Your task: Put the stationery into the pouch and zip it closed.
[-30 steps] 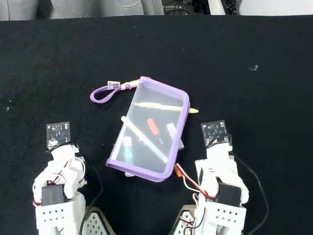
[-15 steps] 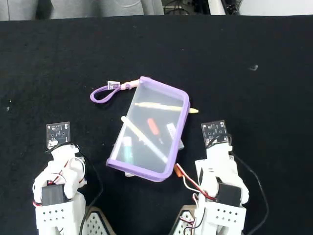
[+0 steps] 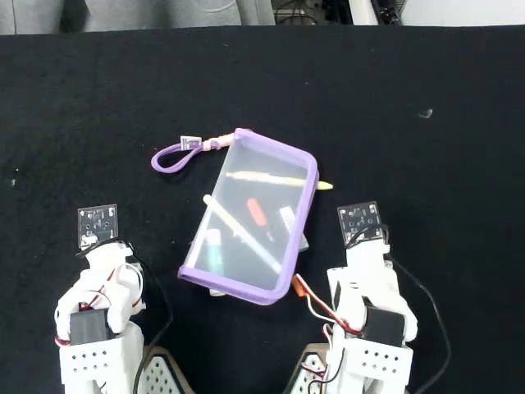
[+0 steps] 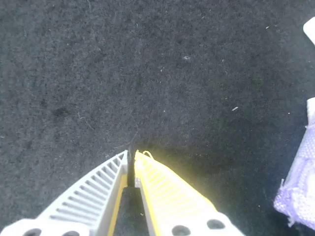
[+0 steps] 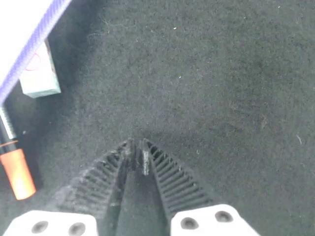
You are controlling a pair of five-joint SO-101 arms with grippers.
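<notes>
from the high view i see the translucent plastic pouch with a purple zip border (image 3: 246,222) lying tilted on the black cloth table (image 3: 426,164), between the left arm (image 3: 102,287) and the right arm (image 3: 369,279), with several pens showing through it; i cannot tell whether they are inside or underneath. a yellow pencil (image 3: 322,185) pokes past its far right edge, and a short orange-capped marker (image 3: 300,287) lies outside by its near right corner, just beside the right arm, long axis slanting from that corner toward the arm's base. in the left wrist view the left gripper (image 4: 132,156) has its tips pressed together on nothing, the pouch's corner off to one side. in the right wrist view the right gripper (image 5: 137,147) is likewise closed and empty, with the marker (image 5: 18,172) and a pale green block eraser (image 5: 40,73) close alongside, so i judge the right arm the nearer one for that marker.
</notes>
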